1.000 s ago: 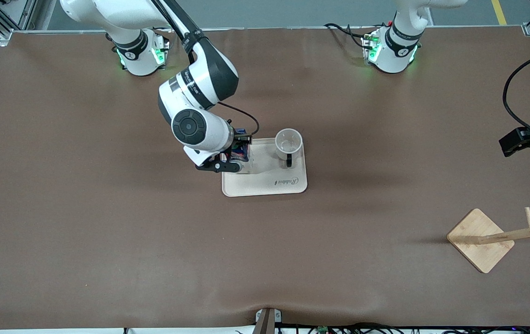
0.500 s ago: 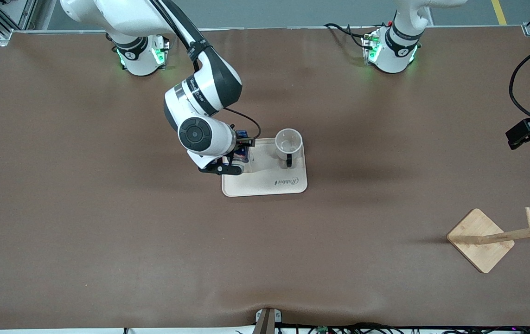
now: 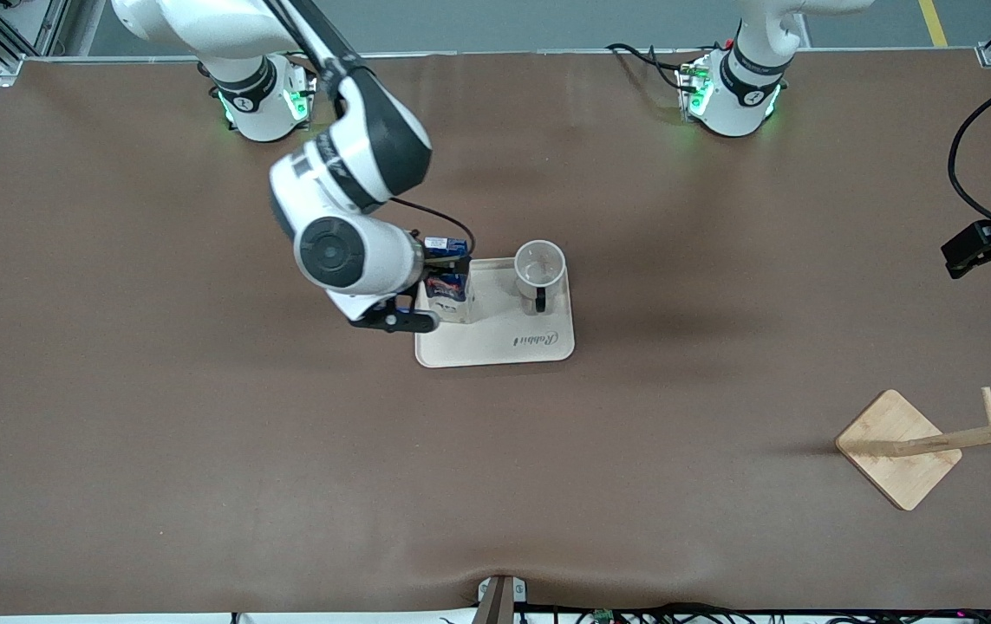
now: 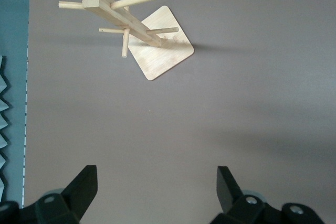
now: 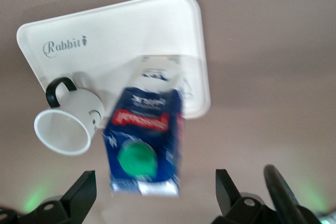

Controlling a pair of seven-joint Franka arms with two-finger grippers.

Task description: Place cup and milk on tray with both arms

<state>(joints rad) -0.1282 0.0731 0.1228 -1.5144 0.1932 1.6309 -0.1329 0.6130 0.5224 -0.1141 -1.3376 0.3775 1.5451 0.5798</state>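
Taking twelve o'clock as the robots' bases in the front view, the milk (image 3: 447, 282) stands upright on the tray (image 3: 495, 342), at the tray's ten o'clock corner. The cup (image 3: 540, 267) stands upright at the one o'clock corner, its black handle pointing to six o'clock. The two are apart, with bare tray between them. The script word on the tray sits near its five o'clock corner.

From my right wrist view, the right gripper (image 5: 152, 203) is above the carton's green cap. Its fingers (image 5: 79, 187) are spread wide to either side of the carton, touch neither face and hold nothing. The cup (image 5: 65, 124) shows just beside the milk (image 5: 144, 140), and both are on the tray (image 5: 121, 30).

The left arm waits at its own end of the table (image 3: 200, 433), at about three o'clock from the tray. The left gripper (image 4: 155, 187) is wide open and empty over bare brown cloth. A wooden stand (image 4: 160, 48) rests on its square base nearby, at roughly four o'clock from the tray and well apart from it.
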